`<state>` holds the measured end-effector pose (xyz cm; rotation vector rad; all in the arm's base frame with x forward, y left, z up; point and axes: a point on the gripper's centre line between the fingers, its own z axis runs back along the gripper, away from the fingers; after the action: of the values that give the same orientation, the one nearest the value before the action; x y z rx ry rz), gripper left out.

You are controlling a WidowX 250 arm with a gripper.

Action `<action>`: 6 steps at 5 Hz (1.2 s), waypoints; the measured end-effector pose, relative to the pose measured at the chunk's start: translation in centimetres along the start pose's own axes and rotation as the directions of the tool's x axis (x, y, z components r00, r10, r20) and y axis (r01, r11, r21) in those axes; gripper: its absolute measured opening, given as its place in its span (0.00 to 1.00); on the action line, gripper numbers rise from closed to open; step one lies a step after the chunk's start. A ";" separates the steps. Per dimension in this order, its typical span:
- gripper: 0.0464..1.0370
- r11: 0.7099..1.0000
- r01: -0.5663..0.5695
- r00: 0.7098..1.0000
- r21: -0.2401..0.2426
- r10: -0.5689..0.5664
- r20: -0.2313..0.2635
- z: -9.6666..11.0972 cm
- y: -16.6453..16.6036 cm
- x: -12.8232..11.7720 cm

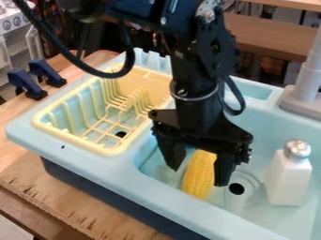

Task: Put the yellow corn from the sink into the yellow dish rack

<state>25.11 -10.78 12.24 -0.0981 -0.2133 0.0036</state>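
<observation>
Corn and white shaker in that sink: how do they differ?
The corn is yellow and bumpy; the shaker is white and smooth-sided, with a silvery domed top. The corn is long and rounded, while the shaker is boxy. The corn is below the gripper, whereas the shaker stands off to one side. Both are in the light blue sink.

A robotics lab, judging by the robot arm point(203, 70), toy sink point(168, 200) and blue clamps point(24, 83).
</observation>
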 end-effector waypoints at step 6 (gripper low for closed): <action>0.67 0.998 -0.059 0.995 -0.021 0.060 0.084 3.2 -1.4 0.2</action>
<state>24.62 -11.89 15.54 -0.1228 -0.2952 0.0651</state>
